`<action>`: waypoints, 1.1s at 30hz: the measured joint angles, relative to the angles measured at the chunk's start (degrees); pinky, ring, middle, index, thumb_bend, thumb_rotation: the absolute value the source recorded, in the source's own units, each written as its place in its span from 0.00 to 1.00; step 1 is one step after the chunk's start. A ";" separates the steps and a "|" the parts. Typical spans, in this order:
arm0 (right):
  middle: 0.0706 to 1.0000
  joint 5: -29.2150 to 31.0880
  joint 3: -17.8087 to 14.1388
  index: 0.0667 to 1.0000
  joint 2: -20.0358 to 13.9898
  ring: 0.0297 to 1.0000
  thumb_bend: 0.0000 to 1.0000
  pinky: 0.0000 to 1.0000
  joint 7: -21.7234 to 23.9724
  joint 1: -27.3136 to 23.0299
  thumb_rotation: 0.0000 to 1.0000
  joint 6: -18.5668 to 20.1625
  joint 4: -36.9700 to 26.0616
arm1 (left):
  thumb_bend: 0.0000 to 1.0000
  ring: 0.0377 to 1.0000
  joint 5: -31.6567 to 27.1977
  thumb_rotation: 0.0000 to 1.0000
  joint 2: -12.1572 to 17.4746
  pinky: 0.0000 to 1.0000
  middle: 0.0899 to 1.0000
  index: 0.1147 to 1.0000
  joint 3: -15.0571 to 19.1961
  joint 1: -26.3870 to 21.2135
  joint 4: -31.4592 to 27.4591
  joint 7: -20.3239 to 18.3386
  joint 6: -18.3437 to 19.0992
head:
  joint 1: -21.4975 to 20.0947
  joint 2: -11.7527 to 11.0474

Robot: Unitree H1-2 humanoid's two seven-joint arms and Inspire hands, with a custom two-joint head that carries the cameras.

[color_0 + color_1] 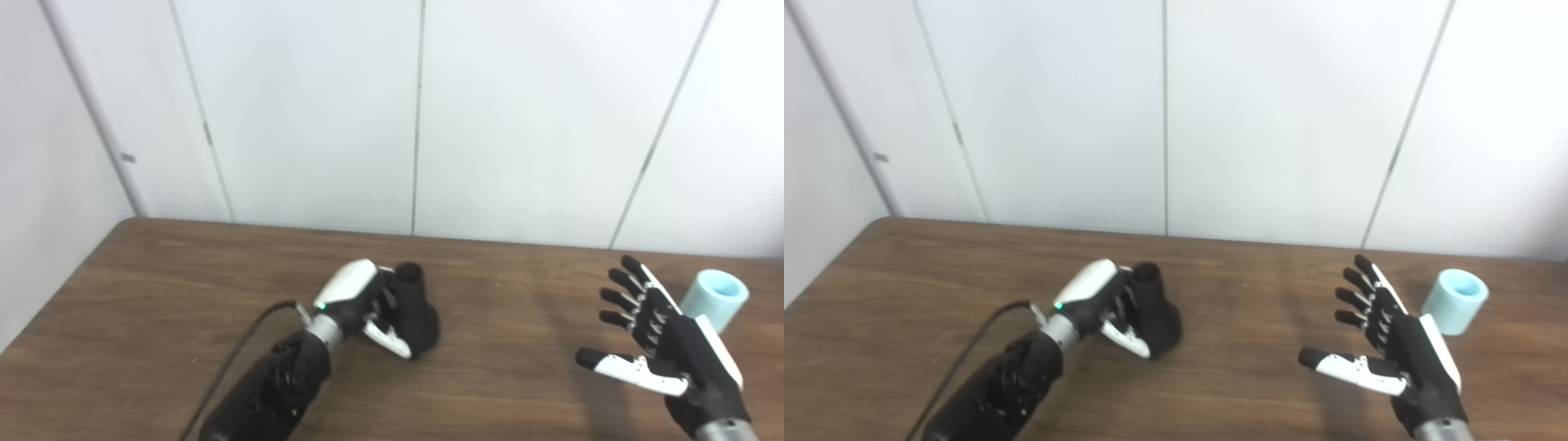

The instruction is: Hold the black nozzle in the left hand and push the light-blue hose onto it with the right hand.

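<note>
With the left hand (361, 303) wrapped around the upright black nozzle (415, 309) on the table (153, 275), the right hand (1387, 343) hovers spread and empty, so it must next grasp the light-blue hose (1454, 300) at its two o'clock.

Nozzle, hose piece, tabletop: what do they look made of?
Black nozzle: matte black, likely moulded plastic or rubber; no glare, flared base. Light-blue hose: short, thick-walled open tube with a smooth satin look, probably soft plastic or silicone; stiffness cannot be judged. Table: brown wood grain with a soft sheen, wood or laminate, can't tell which.
</note>
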 measured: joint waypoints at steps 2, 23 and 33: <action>0.90 -0.01 -0.02 0.95 -0.03 0.85 0.82 0.73 0.01 0.00 0.26 -0.83 0.61 | 0.53 0.44 0.17 0.00 -1.60 0.35 0.42 0.42 -1.16 -0.60 1.96 0.08 -2.18 | -0.70 0.18; 0.87 1.19 -4.47 0.91 -7.22 0.80 0.87 0.69 1.61 -0.34 0.34 -0.63 -3.26 | 0.53 0.45 4.31 0.00 -6.29 0.41 0.40 0.42 -4.83 -4.64 11.98 6.67 -7.39 | -5.54 1.15; 0.86 -4.35 -4.42 0.85 -25.46 0.77 0.88 0.62 8.07 -7.65 0.23 4.12 -4.80 | 0.53 0.50 4.19 0.00 -5.71 0.54 0.43 0.42 -4.31 -4.50 13.44 7.83 -9.85 | -17.56 -1.57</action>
